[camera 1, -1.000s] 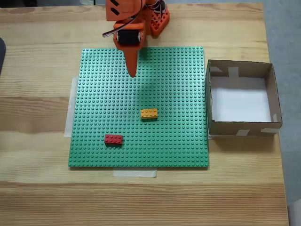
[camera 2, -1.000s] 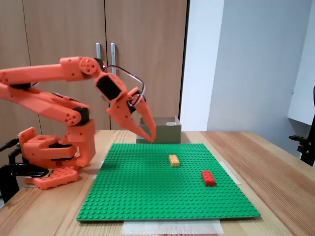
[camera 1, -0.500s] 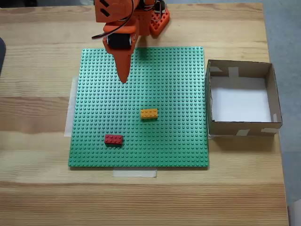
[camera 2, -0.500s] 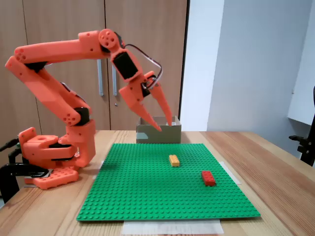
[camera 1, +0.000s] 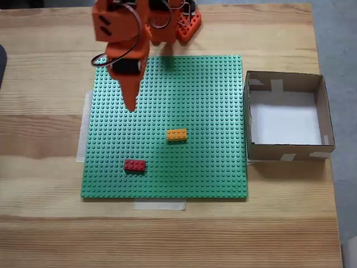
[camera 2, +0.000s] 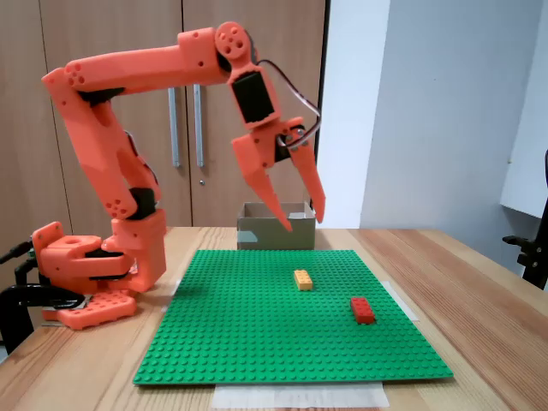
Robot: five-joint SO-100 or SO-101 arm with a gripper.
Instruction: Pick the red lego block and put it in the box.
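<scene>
I see my arm (camera 2: 128, 111) arched high over the green baseplate (camera 1: 167, 125), jaws spread and empty, pointing down. The box (camera 1: 287, 117) sits beside the plate; the red lego block (camera 1: 134, 165) lies near the plate's front-left in the overhead-looking fixed view.

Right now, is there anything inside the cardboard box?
No, the box shows a bare white bottom; the red lego block sits on the green baseplate.

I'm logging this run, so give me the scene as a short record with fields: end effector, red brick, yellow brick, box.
end effector: open, raised above the baseplate, holding nothing
red brick: on the baseplate, untouched
yellow brick: on the baseplate, apart from the red brick
box: beside the baseplate on the table, nothing visible inside
</scene>
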